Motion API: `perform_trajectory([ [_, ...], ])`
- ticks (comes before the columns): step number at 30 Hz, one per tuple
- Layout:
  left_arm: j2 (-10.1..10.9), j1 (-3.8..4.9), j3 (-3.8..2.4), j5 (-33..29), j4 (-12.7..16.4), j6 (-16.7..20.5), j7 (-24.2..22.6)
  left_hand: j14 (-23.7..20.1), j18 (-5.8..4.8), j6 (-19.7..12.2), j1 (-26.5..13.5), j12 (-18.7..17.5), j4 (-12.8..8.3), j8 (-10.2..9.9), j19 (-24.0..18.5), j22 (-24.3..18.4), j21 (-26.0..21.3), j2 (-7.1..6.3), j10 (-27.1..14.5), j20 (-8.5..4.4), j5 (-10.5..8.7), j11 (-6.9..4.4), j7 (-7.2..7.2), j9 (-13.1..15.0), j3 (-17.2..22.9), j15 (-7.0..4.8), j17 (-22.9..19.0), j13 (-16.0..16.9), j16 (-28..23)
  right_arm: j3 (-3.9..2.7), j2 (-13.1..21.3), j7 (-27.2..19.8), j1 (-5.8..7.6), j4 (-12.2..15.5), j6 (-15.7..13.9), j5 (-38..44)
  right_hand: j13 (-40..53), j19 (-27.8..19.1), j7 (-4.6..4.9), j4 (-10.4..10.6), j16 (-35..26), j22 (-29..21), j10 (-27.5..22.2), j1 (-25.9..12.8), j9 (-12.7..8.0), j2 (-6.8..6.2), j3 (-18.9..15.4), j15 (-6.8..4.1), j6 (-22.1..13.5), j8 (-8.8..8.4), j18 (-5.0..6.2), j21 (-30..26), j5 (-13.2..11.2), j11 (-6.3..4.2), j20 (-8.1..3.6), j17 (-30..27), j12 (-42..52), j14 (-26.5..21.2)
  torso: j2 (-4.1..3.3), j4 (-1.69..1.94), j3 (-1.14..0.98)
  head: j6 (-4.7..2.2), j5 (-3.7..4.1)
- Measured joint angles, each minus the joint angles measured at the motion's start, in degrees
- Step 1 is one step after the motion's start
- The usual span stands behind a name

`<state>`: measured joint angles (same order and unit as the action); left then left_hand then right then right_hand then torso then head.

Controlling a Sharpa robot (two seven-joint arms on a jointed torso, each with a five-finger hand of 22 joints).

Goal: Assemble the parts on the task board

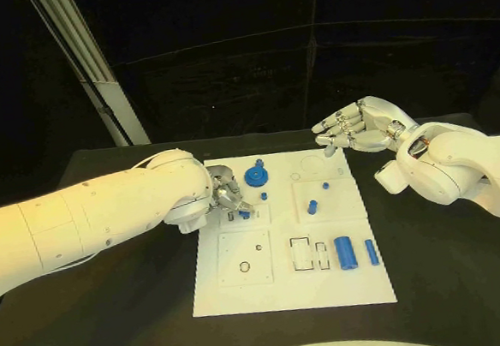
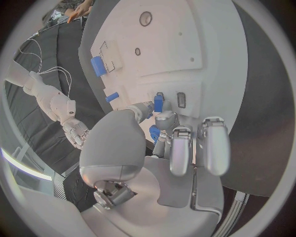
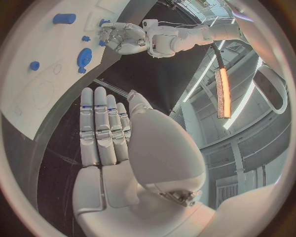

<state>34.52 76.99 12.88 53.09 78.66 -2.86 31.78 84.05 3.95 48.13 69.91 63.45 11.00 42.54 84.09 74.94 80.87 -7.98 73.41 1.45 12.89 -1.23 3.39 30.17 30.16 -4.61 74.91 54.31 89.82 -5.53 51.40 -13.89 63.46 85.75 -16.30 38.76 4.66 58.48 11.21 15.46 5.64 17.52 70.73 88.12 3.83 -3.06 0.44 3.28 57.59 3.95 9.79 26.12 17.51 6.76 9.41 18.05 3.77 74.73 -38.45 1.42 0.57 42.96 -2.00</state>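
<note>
We list first the task board (image 1: pixel 293 292), a white plate lying flat on the black table (image 1: pixel 121 328); every place below is given relative to it.

Left hand (image 1: pixel 226 195) — over the board's far left portion, fingers curled down toward the surface. In the left wrist view its fingertips (image 2: pixel 159 103) close round a small blue peg (image 2: pixel 158 102) above the board's face; we take the peg as pinched, held over a small recess. The other blue part (image 2: pixel 154 132) seen past the fingers is the gear, on the board beside the hand.

Right hand (image 1: pixel 362 126) — held above the table just beyond the board's far right corner, off the plate. Its fingers (image 3: pixel 101 123) are stretched out straight and lie side by side, the thumb apart; it holds nothing.

Parts on the board:
- blue gear (image 1: pixel 258 174), near the far edge, just beside the left hand.
- small blue stud (image 1: pixel 325 186), right of the gear, toward the board's right side.
- short blue pin (image 1: pixel 312 208), just nearer than the stud.
- large blue cylinder (image 1: pixel 345 253), at the board's right middle, lying along its length.
- thin blue rod (image 1: pixel 370 251), just beside the cylinder, toward the right edge.
- rectangular slots (image 1: pixel 302 253), outlined in black, just left of the cylinder.
</note>
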Motion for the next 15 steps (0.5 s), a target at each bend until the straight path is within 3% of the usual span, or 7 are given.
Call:
perform_trajectory([
  [15, 0.1, 0.0, -0.02, 0.2, 0.0, -1.5, 0.6, 0.0, 0.0, 0.1, -1.1, 0.0, -0.5, 0.6, 0.0, 0.0, 0.0, -0.35, 0.2, 0.0, 0.33, -0.2, -0.11, 0.4, 0.9, 0.0, 0.0, 0.0, 0.0, 0.0, -0.1, -0.1, 0.0, -0.1, 0.1, 0.0, 0.0, 0.0, 0.0, 0.0, -0.1, 0.0, 0.0, 0.0, 0.0, 0.0, 0.0, 0.0, 0.0, 0.0, 0.0, 0.0, 0.1, 0.0, 0.0, 0.0, 0.0, 0.0, 0.03, 0.02, -0.01, 0.21, -0.2],
])
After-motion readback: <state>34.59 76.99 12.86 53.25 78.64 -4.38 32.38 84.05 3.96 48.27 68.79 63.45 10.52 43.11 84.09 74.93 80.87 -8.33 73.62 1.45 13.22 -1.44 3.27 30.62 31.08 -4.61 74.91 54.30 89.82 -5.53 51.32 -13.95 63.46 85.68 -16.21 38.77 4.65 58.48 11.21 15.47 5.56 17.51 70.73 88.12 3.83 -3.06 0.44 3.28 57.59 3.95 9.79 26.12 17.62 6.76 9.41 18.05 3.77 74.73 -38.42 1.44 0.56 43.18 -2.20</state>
